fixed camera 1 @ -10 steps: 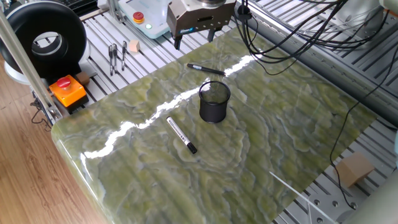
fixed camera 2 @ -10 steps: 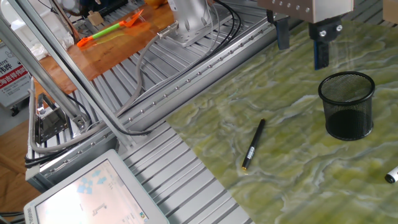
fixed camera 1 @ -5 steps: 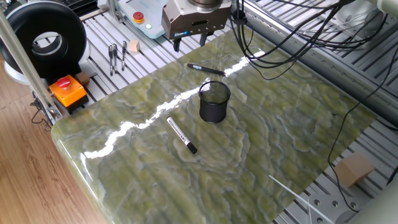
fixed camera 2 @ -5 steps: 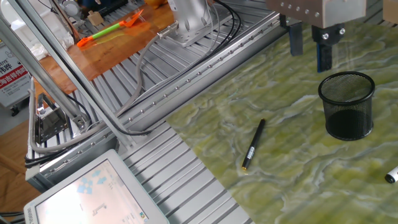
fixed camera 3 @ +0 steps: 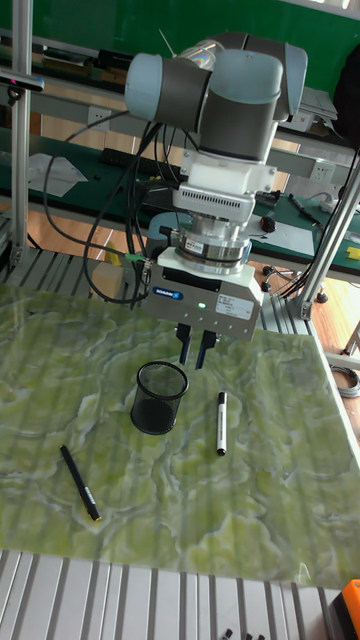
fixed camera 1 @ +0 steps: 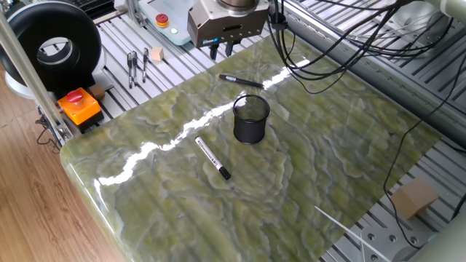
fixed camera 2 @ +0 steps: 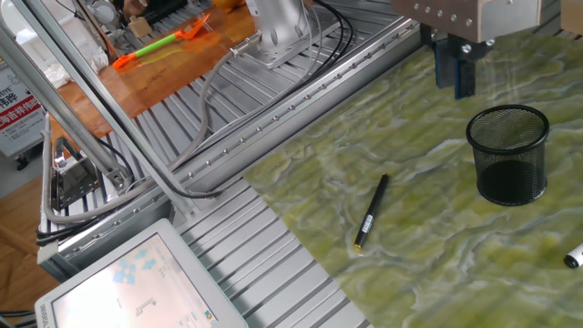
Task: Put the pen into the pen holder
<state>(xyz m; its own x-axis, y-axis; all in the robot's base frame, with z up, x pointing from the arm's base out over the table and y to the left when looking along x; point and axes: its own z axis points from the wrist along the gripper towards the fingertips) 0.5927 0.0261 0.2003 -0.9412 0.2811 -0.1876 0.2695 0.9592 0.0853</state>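
Observation:
The pen (fixed camera 1: 212, 157), white-barrelled with a black cap, lies flat on the green marbled table (fixed camera 1: 313, 160) in front of the pen holder; in the tall fixed view the pen (fixed camera 3: 221, 410) lies just right of the holder. Only the pen's tip (fixed camera 2: 573, 259) shows at the frame edge in the other fixed view. The pen holder (fixed camera 1: 251, 120) (fixed camera 2: 508, 153) (fixed camera 3: 160, 397), a black mesh cup, stands upright and empty. My gripper (fixed camera 1: 223, 49) (fixed camera 2: 454, 77) (fixed camera 3: 194, 352) hangs above the table's far side behind the holder, fingers nearly together with nothing between them.
A thin all-dark pen (fixed camera 1: 240, 81) (fixed camera 2: 370, 212) (fixed camera 3: 79, 483) lies on the table beyond the holder. An orange button box (fixed camera 1: 79, 105), a black reel (fixed camera 1: 51, 47) and hand tools (fixed camera 1: 137, 65) sit off the table's left. Cables (fixed camera 1: 328, 44) trail at the back; a cardboard block (fixed camera 1: 415, 198) lies right.
The gripper's fingers have drawn together from wide open to nearly touching, holding nothing. The pen, the holder and the dark pen have not moved.

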